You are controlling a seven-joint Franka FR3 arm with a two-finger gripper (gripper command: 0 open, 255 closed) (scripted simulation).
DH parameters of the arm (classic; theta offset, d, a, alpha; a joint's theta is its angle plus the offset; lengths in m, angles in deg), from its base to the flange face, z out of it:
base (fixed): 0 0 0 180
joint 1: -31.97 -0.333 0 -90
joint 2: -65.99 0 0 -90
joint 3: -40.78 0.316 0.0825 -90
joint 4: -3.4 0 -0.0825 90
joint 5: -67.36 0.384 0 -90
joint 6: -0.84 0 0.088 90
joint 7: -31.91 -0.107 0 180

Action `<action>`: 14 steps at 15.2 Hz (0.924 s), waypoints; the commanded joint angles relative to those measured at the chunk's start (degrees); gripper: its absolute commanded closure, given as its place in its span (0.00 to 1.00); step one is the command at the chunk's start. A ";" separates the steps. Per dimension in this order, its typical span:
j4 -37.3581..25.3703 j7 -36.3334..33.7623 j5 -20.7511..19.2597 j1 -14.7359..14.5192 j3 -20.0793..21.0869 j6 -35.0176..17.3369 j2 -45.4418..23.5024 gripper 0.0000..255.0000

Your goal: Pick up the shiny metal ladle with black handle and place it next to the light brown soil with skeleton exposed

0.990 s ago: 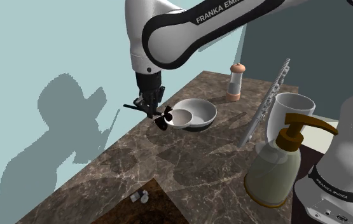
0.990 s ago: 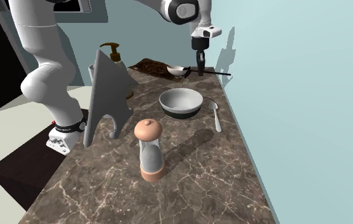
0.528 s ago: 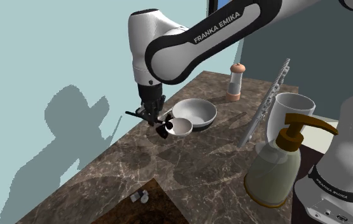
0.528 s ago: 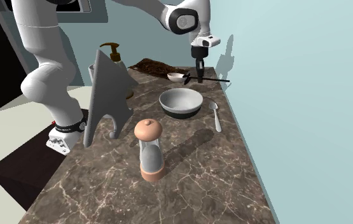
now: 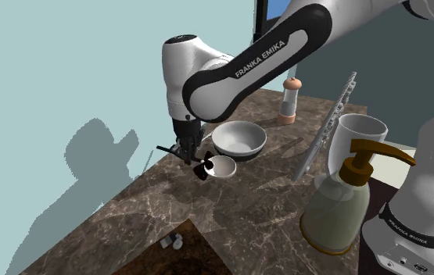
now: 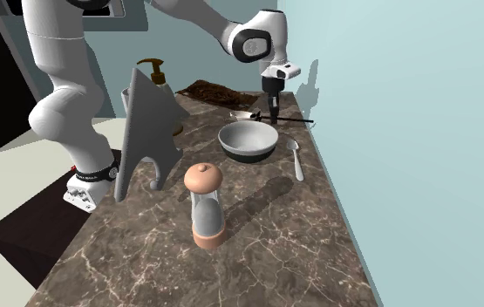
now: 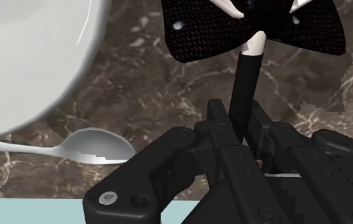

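The ladle has a shiny cup and a thin black handle, with a black bow where the two meet. My gripper is shut on the handle and holds the ladle level, low over the marble counter, just in front of the bowl. In the wrist view the handle runs up between my fingers to the bow. The second exterior view has the gripper beside the ladle cup. The brown soil patch with white bones lies at the counter's near end, apart from the ladle.
A white bowl stands behind the ladle, and a metal spoon lies beside the bowl near the wall edge. A pepper mill, a grey upright rack, a white cup and a soap dispenser stand along the counter.
My gripper has carried the ladle down, closer to the counter. The grip has stayed shut.
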 commanded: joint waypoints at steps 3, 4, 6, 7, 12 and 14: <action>1.37 -0.39 -0.47 -0.11 -0.12 -2.90 -1.52 1.00; 1.65 -0.47 -0.60 -0.14 -0.15 -3.58 -1.93 1.00; 1.73 -0.50 -0.63 -0.15 -0.17 -3.78 -2.05 1.00; 1.73 -0.50 -0.63 -0.15 -0.17 -3.78 -2.05 1.00; 1.73 -0.50 -0.63 -0.15 -0.17 -3.78 -2.05 1.00; 1.73 -0.50 -0.63 -0.15 -0.17 -3.77 -2.05 0.00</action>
